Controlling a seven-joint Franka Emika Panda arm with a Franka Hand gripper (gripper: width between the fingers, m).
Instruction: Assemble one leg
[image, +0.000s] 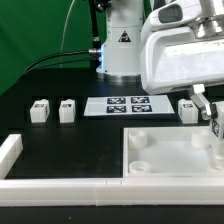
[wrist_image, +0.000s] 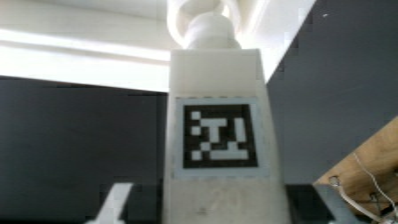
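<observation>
One small white plastic rectangular post, the leg, bearing a black-and-white square tag, sits pinched in the arm's two-finger gripper; in the wrist view it fills the frame, tag toward the camera and rounded peg end pointing away, presumably so that the peg leads into a socket. It hangs upright over the large white square tray-like panel with raised rim, near the corner at the exterior view's right; whether it touches the panel cannot be told. The panel lies against a long white rail, probably a brace against pushing. Beyond, on the black table, the thin flat white marker board lies between three spare posts: the left spare post, the middle spare post and the right spare post, all lying on their sides and well apart, within easy reach for later steps.
</observation>
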